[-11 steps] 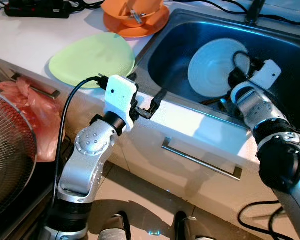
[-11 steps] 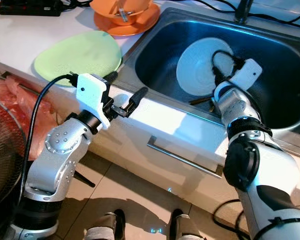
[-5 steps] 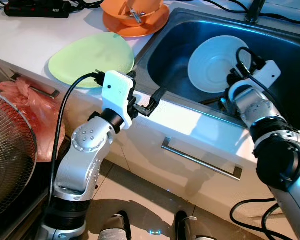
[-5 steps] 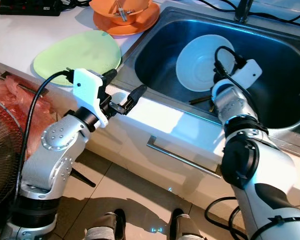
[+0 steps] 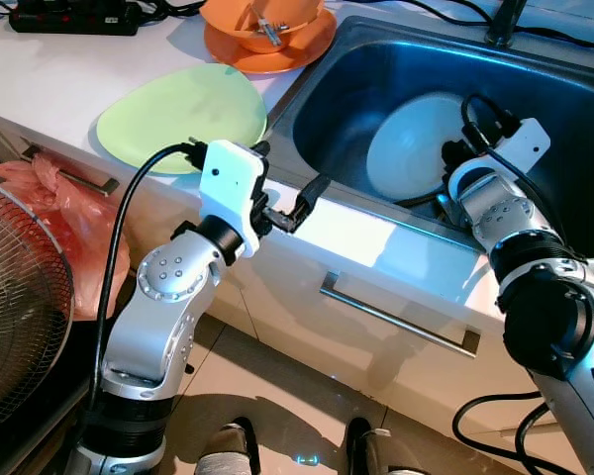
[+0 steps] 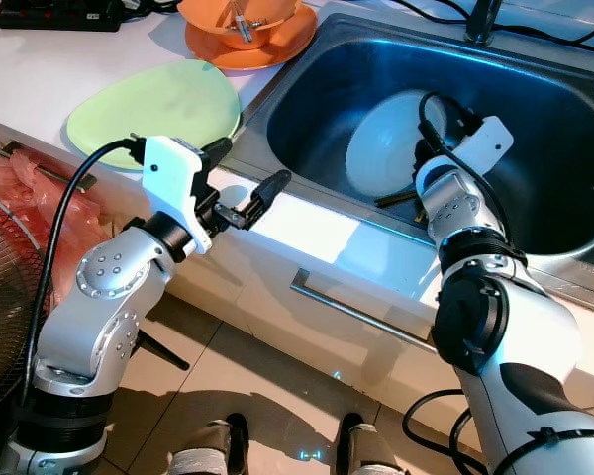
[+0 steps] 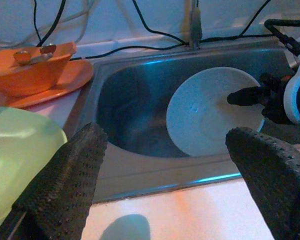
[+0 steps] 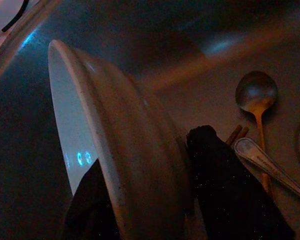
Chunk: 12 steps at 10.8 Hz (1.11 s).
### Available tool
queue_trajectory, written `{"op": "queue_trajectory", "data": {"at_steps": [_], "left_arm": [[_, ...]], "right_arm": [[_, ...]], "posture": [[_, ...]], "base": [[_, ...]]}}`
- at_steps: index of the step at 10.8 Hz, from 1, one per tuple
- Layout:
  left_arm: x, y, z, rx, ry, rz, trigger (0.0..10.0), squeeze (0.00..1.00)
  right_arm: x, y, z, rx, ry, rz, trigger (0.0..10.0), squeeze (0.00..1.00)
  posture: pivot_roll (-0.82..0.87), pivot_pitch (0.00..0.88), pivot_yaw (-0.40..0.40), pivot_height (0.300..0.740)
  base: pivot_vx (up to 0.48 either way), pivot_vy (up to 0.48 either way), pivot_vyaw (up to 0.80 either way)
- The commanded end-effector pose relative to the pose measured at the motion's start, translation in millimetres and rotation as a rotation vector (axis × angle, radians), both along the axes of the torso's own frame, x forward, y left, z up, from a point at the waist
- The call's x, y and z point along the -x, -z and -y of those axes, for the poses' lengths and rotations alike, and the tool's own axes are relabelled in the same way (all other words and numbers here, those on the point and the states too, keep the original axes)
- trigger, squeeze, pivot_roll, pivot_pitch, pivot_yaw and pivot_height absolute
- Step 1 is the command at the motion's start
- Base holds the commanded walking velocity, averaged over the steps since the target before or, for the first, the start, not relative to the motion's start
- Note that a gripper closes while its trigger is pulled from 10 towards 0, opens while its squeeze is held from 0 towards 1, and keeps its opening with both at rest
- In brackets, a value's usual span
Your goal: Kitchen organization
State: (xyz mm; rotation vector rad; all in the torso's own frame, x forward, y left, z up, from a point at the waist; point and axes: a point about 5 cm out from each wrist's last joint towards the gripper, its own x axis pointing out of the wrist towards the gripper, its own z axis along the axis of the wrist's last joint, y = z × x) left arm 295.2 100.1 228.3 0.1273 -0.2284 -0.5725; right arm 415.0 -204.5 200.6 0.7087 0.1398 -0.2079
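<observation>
Sink (image 5: 535, 74): right gripper (image 5: 449, 158) pinches white plate (image 5: 406, 143) rim (tilted up)

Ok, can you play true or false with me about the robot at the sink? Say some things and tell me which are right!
1. The right gripper is clamped on the white plate inside the sink. True.
2. The white plate lies flat on the sink bottom. False: it is tipped up on its edge.
3. The left gripper holds the green plate. False: it is open and empty, over the counter edge beside the sink.
4. A spoon lies on the sink bottom. True.
5. The orange bowl sits in the sink. False: it is on an orange plate on the counter.
</observation>
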Motion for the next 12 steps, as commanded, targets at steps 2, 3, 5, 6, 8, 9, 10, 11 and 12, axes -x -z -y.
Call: {"op": "queue_trajectory", "data": {"at_steps": [2,3,5,6,8,9,10,11,12], "left_arm": [[3.8,-1,1.6,-0.01,0.026,0.003,10.0,0.83],[3.8,-1,1.6,-0.013,0.027,0.0,10.0,0.82],[3.5,0,2.3,-0.015,0.03,-0.003,10.0,0.82],[3.0,0,2.9,-0.016,0.031,-0.002,10.0,0.83],[2.6,1,3.4,-0.015,0.031,-0.002,10.0,0.83],[1.6,0,3.3,-0.018,0.02,0.003,10.0,0.83],[-4.4,0,-3.3,-0.029,-0.049,0.012,10.0,0.87],[-5.9,0,-4.8,-0.028,-0.063,0.012,10.0,0.87],[-11.6,0,-11.5,-0.046,-0.105,0.017,10.0,0.96]], "right_arm": [[5.2,23,-5.0,-0.016,-0.012,-0.066,10.0,0.98],[5.7,24,-3.9,-0.011,-0.01,-0.07,10.0,0.98],[6.3,26,-4.0,0.002,-0.015,-0.078,10.0,1.0],[7.6,29,-2.3,0.015,-0.014,-0.089,10.0,1.0],[8.4,30,-0.4,0.018,-0.012,-0.092,10.0,1.0],[8.5,30,0.5,0.04,-0.018,-0.092,10.0,1.0],[6.2,24,-3.0,0.079,-0.054,-0.065,10.0,1.0],[5.7,23,-3.8,0.086,-0.062,-0.06,10.0,1.0],[2.4,15,-12.8,0.142,-0.139,-0.012,10.0,1.0]], "posture": [[0.15,0.228,0.073,0.74],[0.15,0.228,0.073,0.74],[0.14,0.227,0.072,0.74],[0.14,0.226,0.072,0.74],[0.14,0.222,0.071,0.74],[0.13,0.219,0.067,0.74],[0.13,0.213,0.058,0.74],[0.13,0.212,0.057,0.74],[0.11,0.203,0.047,0.74]], "base": [[0.0,0.0,0.0],[0.0,0.0,0.0],[0.0,0.0,0.0],[0.0,0.0,0.0],[0.0,0.0,0.0],[0.0,0.0,0.0],[0.0,0.0,0.0],[0.0,0.0,0.0],[0.0,0.0,0.0]]}}
